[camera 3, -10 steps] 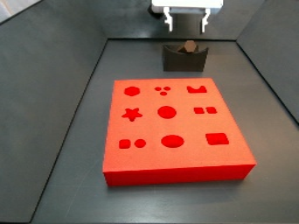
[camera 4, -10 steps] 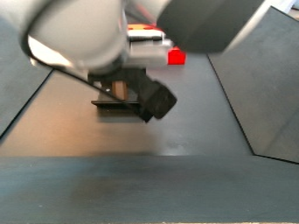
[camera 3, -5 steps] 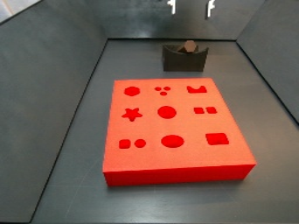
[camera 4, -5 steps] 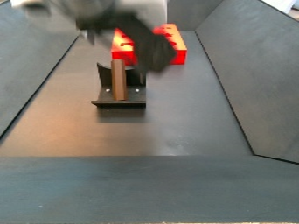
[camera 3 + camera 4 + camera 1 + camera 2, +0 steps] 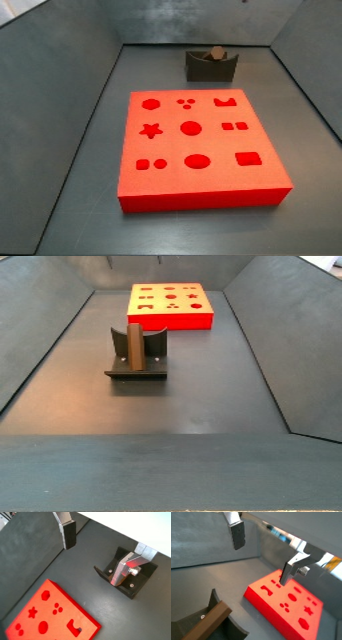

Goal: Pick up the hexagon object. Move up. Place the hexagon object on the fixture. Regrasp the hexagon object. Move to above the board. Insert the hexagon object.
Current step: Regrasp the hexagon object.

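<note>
The hexagon object (image 5: 136, 346), a small reddish-brown rod, lies slanted in the notch of the dark fixture (image 5: 136, 368). It also shows in the notch (image 5: 214, 52) of the fixture (image 5: 210, 68) from the opposite side. In a wrist view the hexagon object (image 5: 210, 623) lies in the fixture (image 5: 186, 628) far below. My gripper (image 5: 93, 564) is high above the floor, open, with nothing between its fingers (image 5: 237, 536). It is out of both side views. The red board (image 5: 198, 150) lies flat with its shaped recesses facing up.
Grey sloped walls enclose the dark floor (image 5: 201, 406). The board (image 5: 170, 306) sits at one end and the fixture (image 5: 107, 571) near the opposite wall, with bare floor between them. The board (image 5: 47, 614) and its recesses (image 5: 291, 607) show in both wrist views.
The gripper has risen, out of both side views. The hexagon object stays behind in the fixture, uncovered.
</note>
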Controlling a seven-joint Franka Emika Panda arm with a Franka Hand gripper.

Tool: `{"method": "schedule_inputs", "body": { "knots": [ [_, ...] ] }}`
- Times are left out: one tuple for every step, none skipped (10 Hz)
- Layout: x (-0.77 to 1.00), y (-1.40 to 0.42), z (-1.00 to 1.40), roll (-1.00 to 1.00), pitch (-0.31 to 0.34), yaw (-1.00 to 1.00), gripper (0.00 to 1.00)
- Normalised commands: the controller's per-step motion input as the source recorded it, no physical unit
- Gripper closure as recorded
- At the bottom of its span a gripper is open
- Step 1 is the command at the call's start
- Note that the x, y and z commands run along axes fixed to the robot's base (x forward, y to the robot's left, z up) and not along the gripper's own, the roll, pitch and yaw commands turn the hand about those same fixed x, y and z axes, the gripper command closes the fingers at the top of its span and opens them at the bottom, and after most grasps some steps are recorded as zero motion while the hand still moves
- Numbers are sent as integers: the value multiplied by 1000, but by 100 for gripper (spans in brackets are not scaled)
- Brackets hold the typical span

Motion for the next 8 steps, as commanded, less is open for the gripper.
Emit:
{"method": "schedule_inputs", "body": {
  "knots": [
    [-9, -33, 16, 1000, 37, 22, 0],
    [-14, 20, 10, 1000, 35, 23, 0],
    [-12, -18, -4, 1000, 30, 23, 0],
    [-14, -21, 4, 1000, 27, 24, 0],
    [-10, -18, 6, 1000, 20, 25, 0],
    [-7, -19, 4, 1000, 18, 26, 0],
    [-5, -19, 6, 1000, 15, 27, 0],
    [-12, -18, 3, 1000, 18, 29, 0]
  ]
}}
